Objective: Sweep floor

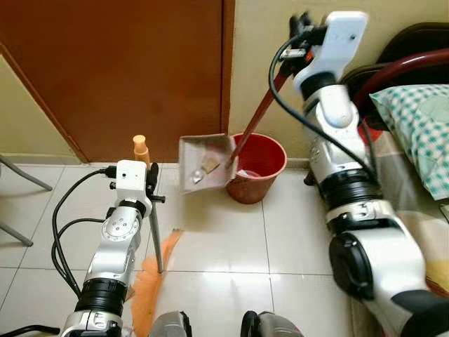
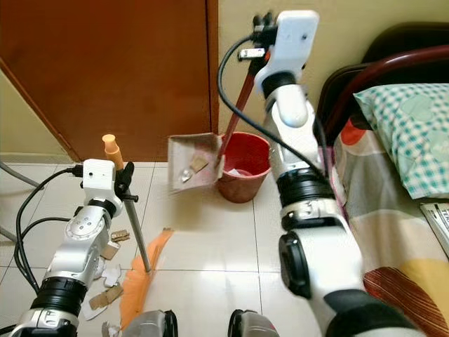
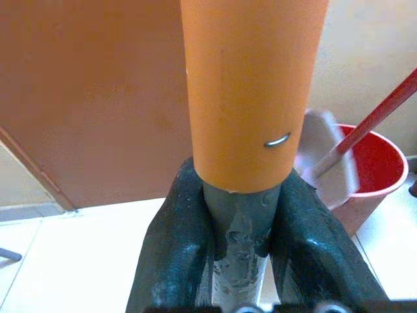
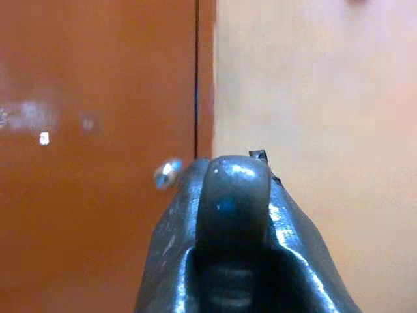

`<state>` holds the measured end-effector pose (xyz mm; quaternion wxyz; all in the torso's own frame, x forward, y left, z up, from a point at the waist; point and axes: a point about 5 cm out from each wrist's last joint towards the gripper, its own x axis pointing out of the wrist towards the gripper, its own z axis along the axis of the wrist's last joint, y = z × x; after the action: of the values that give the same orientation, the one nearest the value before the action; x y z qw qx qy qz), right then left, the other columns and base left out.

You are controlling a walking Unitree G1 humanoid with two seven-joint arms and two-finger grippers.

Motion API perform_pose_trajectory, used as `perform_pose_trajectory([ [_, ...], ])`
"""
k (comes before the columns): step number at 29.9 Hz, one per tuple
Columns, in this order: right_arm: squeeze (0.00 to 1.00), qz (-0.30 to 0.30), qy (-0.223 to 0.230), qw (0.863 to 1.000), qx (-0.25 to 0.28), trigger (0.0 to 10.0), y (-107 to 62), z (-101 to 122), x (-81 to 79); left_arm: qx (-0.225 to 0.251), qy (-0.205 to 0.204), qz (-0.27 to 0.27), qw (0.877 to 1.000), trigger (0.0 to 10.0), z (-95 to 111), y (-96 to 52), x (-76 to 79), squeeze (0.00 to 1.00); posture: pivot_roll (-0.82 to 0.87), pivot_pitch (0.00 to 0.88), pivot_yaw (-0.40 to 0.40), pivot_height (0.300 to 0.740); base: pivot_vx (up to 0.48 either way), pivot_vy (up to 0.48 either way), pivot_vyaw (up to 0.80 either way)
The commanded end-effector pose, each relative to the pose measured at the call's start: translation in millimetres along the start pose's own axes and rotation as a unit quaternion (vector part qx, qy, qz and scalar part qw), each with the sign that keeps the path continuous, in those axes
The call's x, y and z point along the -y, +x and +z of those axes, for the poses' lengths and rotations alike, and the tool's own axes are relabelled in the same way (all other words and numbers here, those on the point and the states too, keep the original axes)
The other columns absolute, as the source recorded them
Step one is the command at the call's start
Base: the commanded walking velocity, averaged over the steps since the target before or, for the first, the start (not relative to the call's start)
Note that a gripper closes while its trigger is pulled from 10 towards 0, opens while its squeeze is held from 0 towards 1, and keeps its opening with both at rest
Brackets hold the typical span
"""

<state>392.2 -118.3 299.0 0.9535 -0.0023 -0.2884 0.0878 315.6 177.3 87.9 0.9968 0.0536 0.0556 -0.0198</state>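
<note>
Bringing the dustpan (image 1: 203, 163) towards the red bin (image 1: 258, 167), your right end effector (image 1: 303, 28) grips its handle, left end effector (image 3: 244, 215) clamps the broom (image 2: 137, 284); then tilt it over the bin.

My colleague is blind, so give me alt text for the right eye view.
The right gripper holds a dustpan of scraps tilted beside a red bucket. The left gripper holds a broom near scraps on the tiles.
</note>
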Motion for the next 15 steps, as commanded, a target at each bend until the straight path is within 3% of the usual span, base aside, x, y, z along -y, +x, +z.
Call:
perform_pose_trajectory([
  [1,0.0,0.017,-0.051,0.996,0.074,10.0,10.5,29,-3.6,-0.02,0.002,0.005,1.0,10.0,-7,-1.2,-2.3,0.0,0.01,0.069,-0.022,0.74,0.0,0.0,0.0],
  [4,0.0,0.045,-0.108,0.988,0.101,10.0,9.6,34,-12.4,-0.019,0.002,0.003,1.0,10.0,-7,-0.8,-1.9,0.0,0.01,0.069,-0.02,0.74,0.0,0.0,0.0],
  [8,0.0,0.066,-0.14,0.981,0.119,10.0,6.8,33,-21.5,-0.018,0.002,0.002,1.0,10.0,-6,-0.3,-1.0,0.0,0.01,0.07,-0.018,0.74,0.0,0.0,0.0],
  [10,0.0,0.098,-0.174,0.971,0.134,10.0,-1.2,24,-38.2,-0.017,0.002,0.0,1.0,10.0,-6,-0.1,0.7,0.0,0.01,0.071,-0.016,0.74,0.0,0.0,0.0],
  [15,0.0,0.153,-0.225,0.951,0.149,10.0,-17.7,9,-62.5,-0.017,0.002,-0.003,1.0,10.0,-6,0.0,0.9,0.0,0.02,0.071,-0.015,0.74,0.0,0.0,0.0],
])
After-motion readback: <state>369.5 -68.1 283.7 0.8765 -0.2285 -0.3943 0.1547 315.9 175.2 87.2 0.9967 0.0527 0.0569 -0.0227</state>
